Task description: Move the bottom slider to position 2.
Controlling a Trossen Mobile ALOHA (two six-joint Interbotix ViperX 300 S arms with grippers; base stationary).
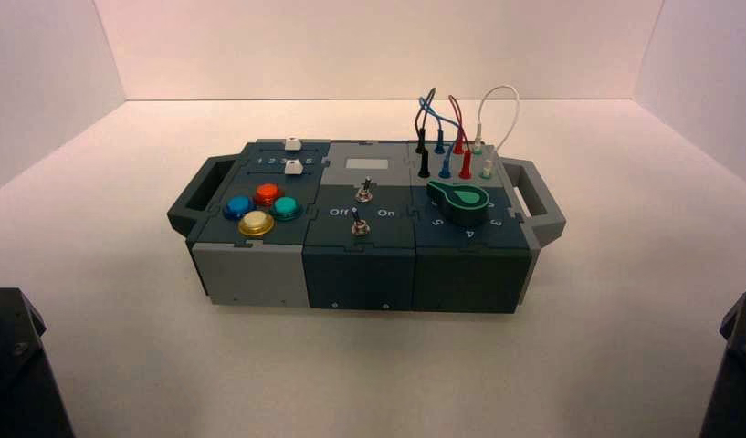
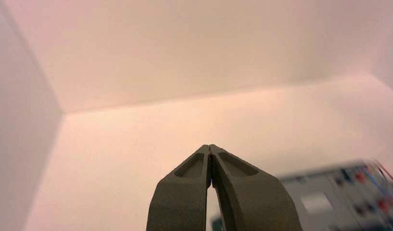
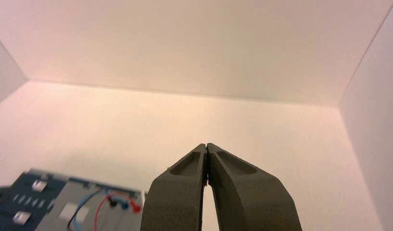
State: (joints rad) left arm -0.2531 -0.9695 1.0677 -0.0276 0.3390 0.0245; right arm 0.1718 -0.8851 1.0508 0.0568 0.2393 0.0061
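Note:
The bottom slider (image 1: 293,166) is a small white knob on the dark teal panel at the box's far left corner, in the track with white digits. Position 2 (image 1: 271,161) is the second small digit left of the knob. A twin white knob (image 1: 293,144) sits just behind it. My left gripper (image 2: 210,147) is shut on nothing, held off the box's near left side. My right gripper (image 3: 206,145) is also shut and empty, parked off the near right side. The right wrist view catches the slider panel, with the bottom slider's knob (image 3: 21,217), far from the fingers.
The box (image 1: 360,265) stands mid-table with a handle at each end. It carries coloured round buttons (image 1: 262,208), two toggle switches (image 1: 361,208), a green dial (image 1: 460,199) and plugged wires (image 1: 451,128). White walls close in the table on three sides.

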